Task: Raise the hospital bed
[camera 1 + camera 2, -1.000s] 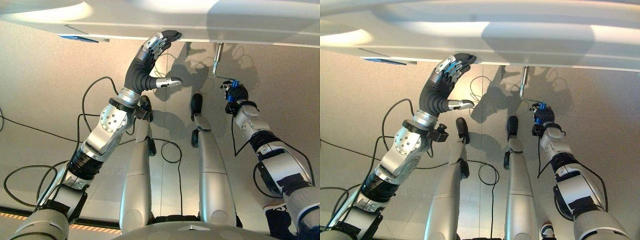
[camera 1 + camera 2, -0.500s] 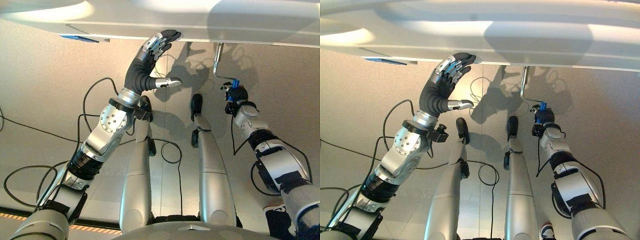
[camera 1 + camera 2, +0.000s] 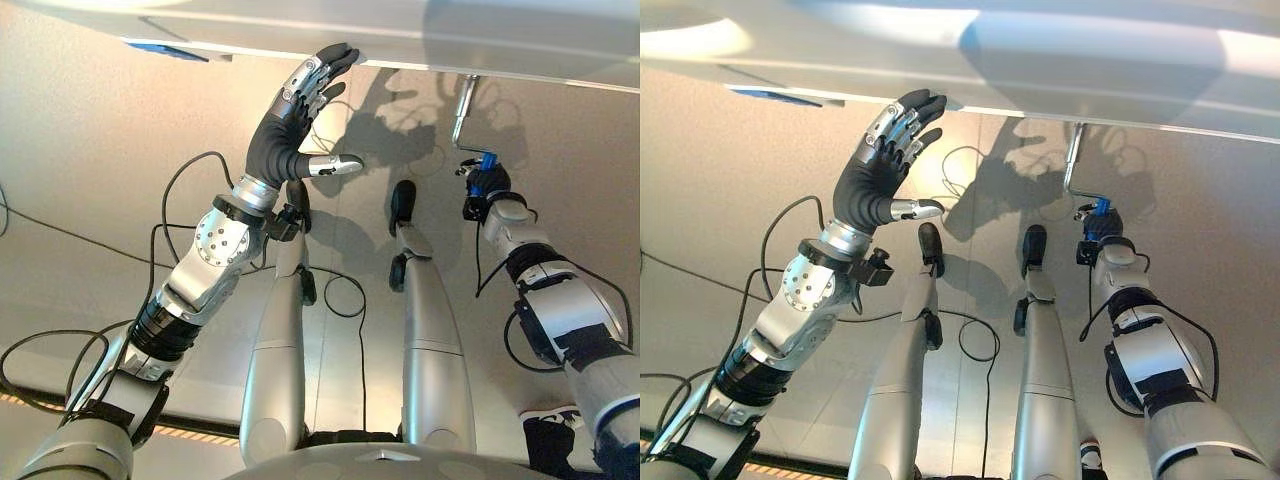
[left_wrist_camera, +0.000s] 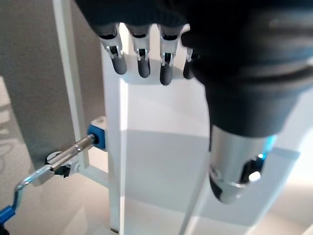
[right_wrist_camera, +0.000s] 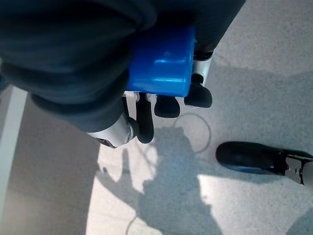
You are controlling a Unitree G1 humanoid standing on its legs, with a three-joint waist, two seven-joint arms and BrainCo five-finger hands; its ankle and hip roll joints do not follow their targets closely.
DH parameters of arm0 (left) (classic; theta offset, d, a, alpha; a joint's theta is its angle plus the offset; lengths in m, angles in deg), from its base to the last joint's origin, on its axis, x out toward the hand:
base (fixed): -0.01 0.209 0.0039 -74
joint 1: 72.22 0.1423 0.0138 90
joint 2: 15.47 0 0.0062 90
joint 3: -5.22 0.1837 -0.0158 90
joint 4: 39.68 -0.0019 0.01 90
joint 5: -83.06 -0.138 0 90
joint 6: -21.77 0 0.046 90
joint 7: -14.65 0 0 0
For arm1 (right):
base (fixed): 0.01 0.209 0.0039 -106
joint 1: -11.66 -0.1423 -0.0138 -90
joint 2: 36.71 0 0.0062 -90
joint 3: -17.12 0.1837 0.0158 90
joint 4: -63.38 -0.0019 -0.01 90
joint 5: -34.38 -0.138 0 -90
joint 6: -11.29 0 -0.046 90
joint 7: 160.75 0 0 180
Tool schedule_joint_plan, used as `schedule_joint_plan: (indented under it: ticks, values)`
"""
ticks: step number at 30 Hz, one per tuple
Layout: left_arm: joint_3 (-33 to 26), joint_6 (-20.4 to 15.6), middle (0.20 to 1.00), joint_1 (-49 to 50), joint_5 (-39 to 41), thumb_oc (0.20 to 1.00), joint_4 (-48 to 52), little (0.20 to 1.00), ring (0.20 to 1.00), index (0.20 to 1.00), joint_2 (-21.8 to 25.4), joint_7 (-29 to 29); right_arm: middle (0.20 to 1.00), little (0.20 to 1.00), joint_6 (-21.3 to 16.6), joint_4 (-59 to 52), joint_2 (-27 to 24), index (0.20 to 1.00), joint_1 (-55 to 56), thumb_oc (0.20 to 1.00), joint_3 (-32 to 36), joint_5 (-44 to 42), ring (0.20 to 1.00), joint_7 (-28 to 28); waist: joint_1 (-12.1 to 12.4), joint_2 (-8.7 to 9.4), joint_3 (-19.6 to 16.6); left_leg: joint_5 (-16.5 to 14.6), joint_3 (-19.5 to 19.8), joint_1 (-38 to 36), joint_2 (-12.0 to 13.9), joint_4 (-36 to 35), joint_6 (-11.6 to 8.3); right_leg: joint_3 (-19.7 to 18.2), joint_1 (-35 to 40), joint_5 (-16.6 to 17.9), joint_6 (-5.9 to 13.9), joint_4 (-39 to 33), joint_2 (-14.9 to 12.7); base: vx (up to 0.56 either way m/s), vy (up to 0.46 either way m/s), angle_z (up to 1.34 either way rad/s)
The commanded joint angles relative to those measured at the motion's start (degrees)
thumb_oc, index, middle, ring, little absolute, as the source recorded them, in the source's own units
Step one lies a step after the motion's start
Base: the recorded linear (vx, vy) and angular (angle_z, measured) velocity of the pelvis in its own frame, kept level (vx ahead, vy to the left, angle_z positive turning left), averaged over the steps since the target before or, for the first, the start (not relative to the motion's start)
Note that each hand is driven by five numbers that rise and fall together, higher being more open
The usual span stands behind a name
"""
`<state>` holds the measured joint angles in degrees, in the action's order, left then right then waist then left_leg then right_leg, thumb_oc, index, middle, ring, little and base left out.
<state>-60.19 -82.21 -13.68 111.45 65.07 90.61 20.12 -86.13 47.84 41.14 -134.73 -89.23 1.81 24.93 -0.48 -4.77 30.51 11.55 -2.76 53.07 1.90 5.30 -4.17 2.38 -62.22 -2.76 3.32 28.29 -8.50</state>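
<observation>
Since a second ago the crank (image 3: 462,115) under the bed frame (image 3: 520,50) has swung round. Right hand (image 3: 484,187) grips its blue handle (image 5: 161,63); left hand (image 3: 300,105), fingers straight, braces the frame. Handle could slip mid-turn.

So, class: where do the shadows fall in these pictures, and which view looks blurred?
Eye views: left robot hand and crank cast dark shadows on the floor. Right wrist view: right robot hand, curled on the blue handle, shadows the floor; the handle looks blurred.
</observation>
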Motion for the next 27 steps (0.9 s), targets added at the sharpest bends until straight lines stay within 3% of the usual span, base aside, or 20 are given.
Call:
schedule_joint_plan:
  ticks: [1,7,13,19,24,27]
  values:
    - [-0.4,-3.3,1.000,0.3,1.8,1.000,8.0,1.000,1.000,1.000,-2.0,-0.6,0.200,0.200,3.6,4.2,-3.6,0.200,-2.7,0.200,-3.6,4.4,0.200,1.8,1.2,-5.25,-0.7,-9.2,-0.7,2.2,-0.9,10.5,0.83,0.7,2.3,6.8,4.77,-9.6,1.2,0.00,0.010,0.04]
    - [0.3,-3.1,1.000,0.1,1.2,1.000,8.3,1.000,1.000,1.000,-2.0,-0.2,0.200,0.200,3.9,4.0,-2.7,0.200,-5.2,0.200,-6.5,8.3,0.200,2.0,1.7,-6.02,-0.7,-9.2,-0.3,4.5,-0.7,11.7,0.93,1.0,-0.1,6.1,4.54,-7.5,0.9,0.00,0.002,0.02]
    - [0.4,-3.3,1.000,-0.7,0.7,1.000,8.6,1.000,1.000,1.000,-1.4,0.3,0.200,0.200,4.3,1.4,0.4,0.200,-8.5,0.200,-14.5,19.3,0.200,2.0,1.8,-6.29,-0.7,-8.9,-0.2,5.9,-0.9,11.9,1.02,0.8,-1.6,6.2,4.48,-7.1,0.8,0.00,0.000,0.00]
    - [-0.5,-3.6,1.000,-0.5,-0.1,1.000,8.6,1.000,1.000,1.000,-1.9,1.3,0.200,0.200,4.0,-4.4,7.2,0.200,-9.4,0.200,-21.2,28.1,0.200,2.0,1.2,-5.41,-0.7,-8.9,-0.6,5.6,-1.1,11.7,1.22,0.5,-1.6,6.6,4.55,-7.2,1.0,0.00,0.010,-0.03]
    - [-1.6,-4.0,1.000,0.5,0.2,1.000,9.3,1.000,1.000,1.000,-1.5,1.6,0.200,0.200,4.9,-9.1,11.8,0.200,-9.5,0.200,-30.7,44.6,0.200,0.2,1.1,-5.33,-0.7,-8.7,-0.7,5.0,-1.1,11.4,1.12,0.3,-1.1,6.7,4.62,-7.6,1.1,0.00,0.016,-0.06]
    - [-2.1,-4.3,1.000,1.3,0.6,1.000,9.6,1.000,1.000,1.000,-1.8,1.6,0.200,0.200,4.6,-12.7,14.0,0.200,-8.8,0.200,-31.1,46.9,0.200,-0.3,1.1,-5.47,-0.7,-8.6,-0.6,4.8,-1.3,11.2,1.12,0.3,-1.0,6.8,4.65,-7.7,1.0,0.00,0.005,-0.02]
